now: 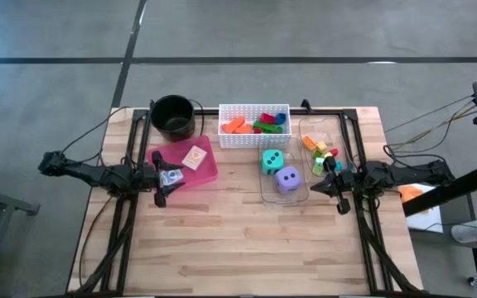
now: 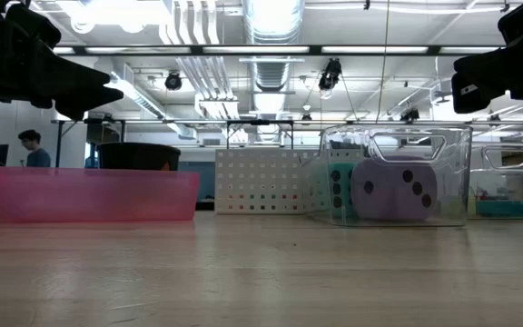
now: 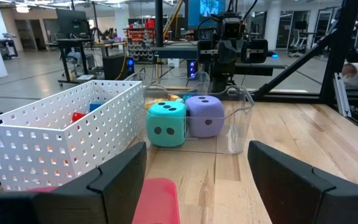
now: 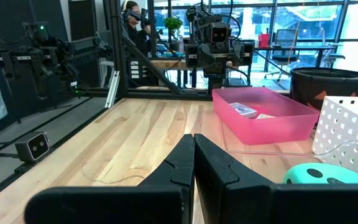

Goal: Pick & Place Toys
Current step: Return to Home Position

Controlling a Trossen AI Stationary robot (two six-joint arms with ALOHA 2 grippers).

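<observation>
Our left gripper [image 1: 162, 179] hangs released, fingers wide apart, over the left side of the pink tray [image 1: 208, 170], which holds two small cards [image 1: 194, 157]. Our right gripper [image 4: 193, 138] is clenched on nothing, above the tabletop [image 1: 238, 240] by the right clear bin [image 1: 302, 132], where small bright blocks [image 1: 321, 154] lie. We see the teal die [image 1: 272, 161] and purple die [image 1: 287, 179] touching inside the middle clear bin [image 1: 265, 197]. Other blocks [image 1: 255, 125] sit in the white basket [image 1: 255, 141].
</observation>
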